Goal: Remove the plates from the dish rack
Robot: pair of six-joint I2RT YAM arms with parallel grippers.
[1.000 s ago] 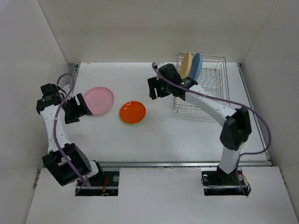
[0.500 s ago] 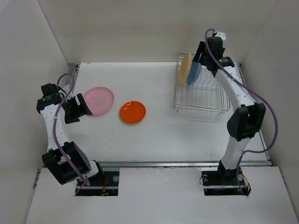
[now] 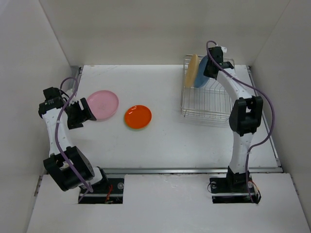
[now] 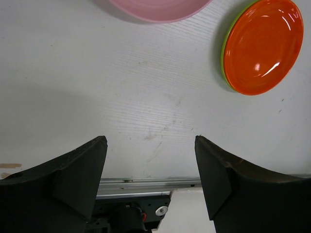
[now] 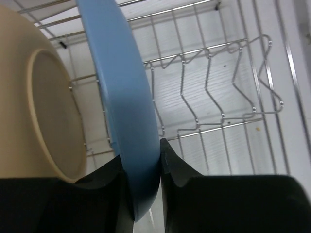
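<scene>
Plainly, we saw the right gripper (image 5: 142, 158) pinching the thin upper rim of the blue plate (image 5: 119, 82), one dark finger pressed on each face. That smooth plastic disc stood on edge in the dish rack (image 3: 214, 104), a rectangular basket of silver wire with a grid floor and zigzag dividers beyond the fingertips. Just beside the finger on the left of the wrist view, the cream-yellow plate (image 5: 46, 107) leaned in the next slot, its matte underside and raised round foot facing the blue one. Only the wrist view showed that grip; from above, the gripper body hid the fingers.

We found the left gripper (image 4: 150, 141) with its fingers spread wide above the white, faintly scuffed table (image 4: 146, 97). Ahead of its fingers and to the right, the glossy orange-red plate (image 4: 262, 46) lay flat on the lime green plate (image 4: 225, 53), of which only a sliver of rim showed. The pink plate (image 4: 160, 7) lay straight ahead, cut off by the view's top edge.
</scene>
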